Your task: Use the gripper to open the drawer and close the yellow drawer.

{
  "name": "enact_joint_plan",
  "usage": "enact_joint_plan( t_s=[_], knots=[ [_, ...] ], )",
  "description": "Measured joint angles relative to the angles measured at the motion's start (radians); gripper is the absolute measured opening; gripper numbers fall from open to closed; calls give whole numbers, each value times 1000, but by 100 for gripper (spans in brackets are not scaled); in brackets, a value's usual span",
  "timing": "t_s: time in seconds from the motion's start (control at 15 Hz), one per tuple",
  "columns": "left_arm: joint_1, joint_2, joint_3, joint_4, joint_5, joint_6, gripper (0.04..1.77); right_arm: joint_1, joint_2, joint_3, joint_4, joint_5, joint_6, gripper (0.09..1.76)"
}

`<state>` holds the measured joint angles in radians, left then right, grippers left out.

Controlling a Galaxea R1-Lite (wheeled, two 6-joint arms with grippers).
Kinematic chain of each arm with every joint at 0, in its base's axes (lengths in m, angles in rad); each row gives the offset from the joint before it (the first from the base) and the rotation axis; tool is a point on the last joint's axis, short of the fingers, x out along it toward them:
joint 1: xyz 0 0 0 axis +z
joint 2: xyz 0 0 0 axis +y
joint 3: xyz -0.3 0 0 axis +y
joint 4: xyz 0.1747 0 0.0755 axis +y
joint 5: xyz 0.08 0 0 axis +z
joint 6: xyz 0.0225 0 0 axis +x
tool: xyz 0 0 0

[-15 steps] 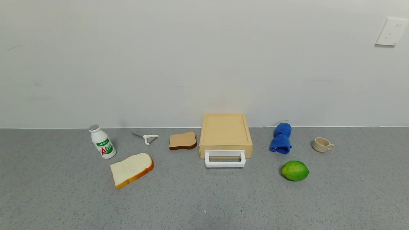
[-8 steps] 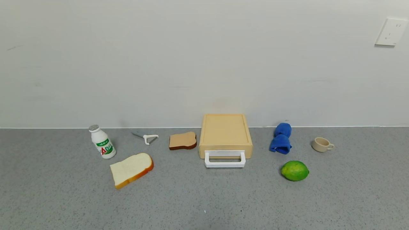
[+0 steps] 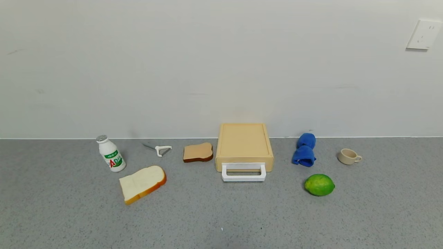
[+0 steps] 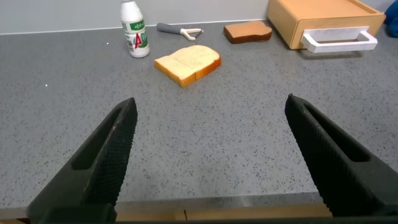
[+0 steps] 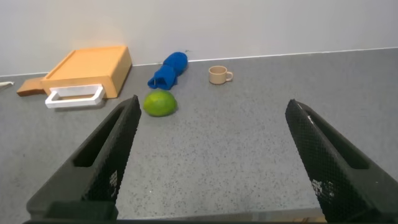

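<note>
The pale yellow drawer box (image 3: pixel 244 143) stands at the back middle of the grey counter against the wall, shut, with its white loop handle (image 3: pixel 243 172) facing me. It also shows in the left wrist view (image 4: pixel 323 22) and the right wrist view (image 5: pixel 87 70). Neither gripper shows in the head view. My left gripper (image 4: pixel 211 106) is open and empty over the counter's near edge, far from the drawer. My right gripper (image 5: pixel 212 107) is open and empty over the near edge too, on the lime's side.
Left of the drawer lie a brown toast slice (image 3: pixel 197 152), a white bread slice (image 3: pixel 142 183), a peeler (image 3: pixel 159 149) and a white bottle (image 3: pixel 110 154). Right of it are a blue cloth (image 3: pixel 304 149), a green lime (image 3: pixel 319 184) and a beige cup (image 3: pixel 349 156).
</note>
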<state>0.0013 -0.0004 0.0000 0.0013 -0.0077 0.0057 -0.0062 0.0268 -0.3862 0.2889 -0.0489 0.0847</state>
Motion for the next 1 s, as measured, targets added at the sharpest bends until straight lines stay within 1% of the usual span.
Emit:
enact_joint_plan(
  t_s=[0.2, 0.4, 0.47, 0.67, 1.0],
  knots=[
    [0, 0, 0, 0, 0, 0, 172, 0, -21, 159, -143, 1, -8, 171],
    [0, 0, 0, 0, 0, 0, 172, 0, -26, 311, -308, 5, -60, 171],
    [0, 0, 0, 0, 0, 0, 172, 0, -27, 347, -347, 23, -75, 171],
    [0, 0, 0, 0, 0, 0, 172, 1, -27, 382, -286, 33, -65, 171],
    [0, 0, 0, 0, 0, 0, 172, 3, -27, 386, -291, 31, -56, 171]
  ],
)
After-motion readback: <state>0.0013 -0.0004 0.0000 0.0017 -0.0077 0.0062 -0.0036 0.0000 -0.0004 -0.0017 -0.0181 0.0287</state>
